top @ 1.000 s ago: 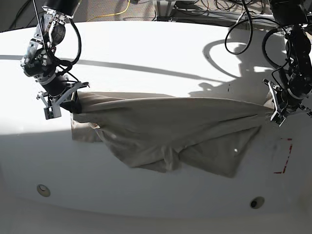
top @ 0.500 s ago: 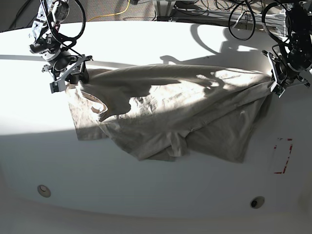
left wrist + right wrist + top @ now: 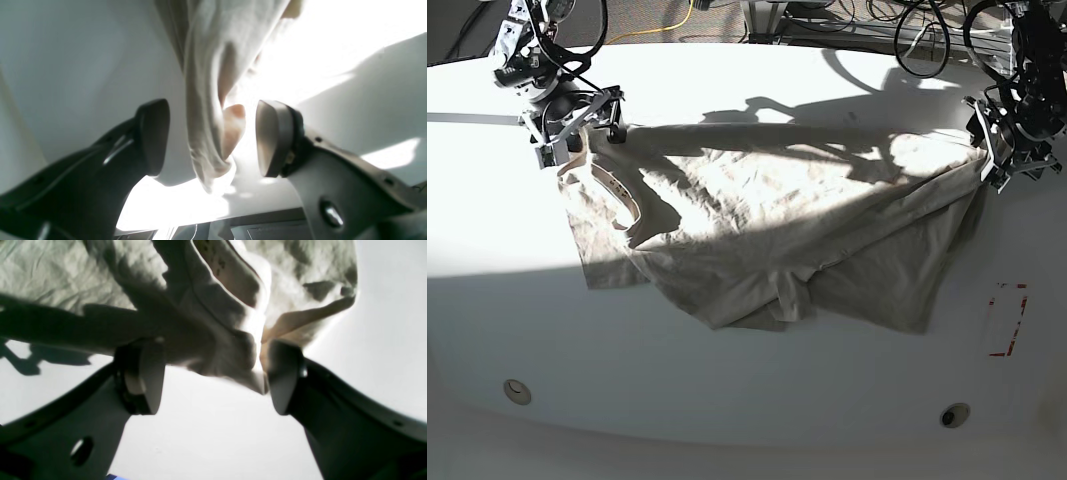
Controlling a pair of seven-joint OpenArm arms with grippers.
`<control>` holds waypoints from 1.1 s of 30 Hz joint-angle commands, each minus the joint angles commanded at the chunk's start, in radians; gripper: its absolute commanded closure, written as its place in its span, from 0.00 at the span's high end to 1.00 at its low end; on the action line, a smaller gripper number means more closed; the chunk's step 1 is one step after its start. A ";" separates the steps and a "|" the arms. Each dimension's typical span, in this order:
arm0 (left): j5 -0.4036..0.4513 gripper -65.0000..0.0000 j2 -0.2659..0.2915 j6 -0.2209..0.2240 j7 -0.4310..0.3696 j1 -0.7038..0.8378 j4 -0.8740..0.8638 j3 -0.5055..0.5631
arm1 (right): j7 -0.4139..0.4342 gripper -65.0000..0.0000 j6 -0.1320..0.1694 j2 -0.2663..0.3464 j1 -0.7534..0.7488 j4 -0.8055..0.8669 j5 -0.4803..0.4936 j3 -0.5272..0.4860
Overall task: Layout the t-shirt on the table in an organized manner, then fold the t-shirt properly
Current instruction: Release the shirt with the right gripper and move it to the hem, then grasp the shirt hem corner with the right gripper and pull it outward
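The beige t-shirt (image 3: 777, 220) lies spread and wrinkled across the white table (image 3: 727, 400), its lower part still doubled over. My right gripper (image 3: 585, 138), on the left of the base view, is at the shirt's far left corner. In the right wrist view its jaws (image 3: 213, 376) are apart, with the bunched cloth (image 3: 217, 323) between them against the right pad (image 3: 280, 376). My left gripper (image 3: 989, 150) is at the far right corner. In the left wrist view it (image 3: 210, 136) is open, with a cloth fold (image 3: 203, 126) hanging loose between the pads.
A red dashed rectangle mark (image 3: 1007, 320) is on the table at the right, below the left gripper. Two small round holes (image 3: 517, 390) (image 3: 954, 414) sit near the front edge. Cables and equipment lie beyond the table's far edge (image 3: 827, 25).
Both arms have moved toward the far side of the table, drawing the shirt's top edge back and spreading it flatter. Both grippers' jaws now stand apart around the cloth.
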 joint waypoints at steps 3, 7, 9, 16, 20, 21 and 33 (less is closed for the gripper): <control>0.000 0.58 0.000 0.000 0.000 -0.002 -0.002 0.000 | 0.000 0.70 0.000 0.000 0.064 -0.006 0.025 0.000; 0.000 0.58 0.000 0.000 -0.002 -0.003 -0.002 0.000 | 0.000 0.70 0.000 0.000 0.167 -0.054 0.038 -0.009; 0.000 0.58 0.000 0.000 -0.002 -0.003 -0.002 0.000 | 0.000 0.70 0.000 0.000 0.221 -0.092 0.034 -0.020; 0.000 0.58 0.002 0.000 -0.002 -0.005 -0.002 0.000 | 0.000 0.70 0.000 0.017 0.423 -0.304 0.032 -0.074; 0.000 0.58 0.003 0.000 -0.002 -0.005 0.000 0.002 | 0.002 0.69 0.000 0.044 0.534 -0.445 0.032 -0.123; 0.000 0.58 0.005 0.000 -0.002 -0.005 0.000 0.002 | 0.005 0.69 0.000 0.044 0.566 -0.482 0.032 -0.133; 0.000 0.58 0.006 0.000 -0.002 -0.006 0.000 0.006 | 0.170 0.70 0.000 0.124 0.841 -0.888 0.032 -0.331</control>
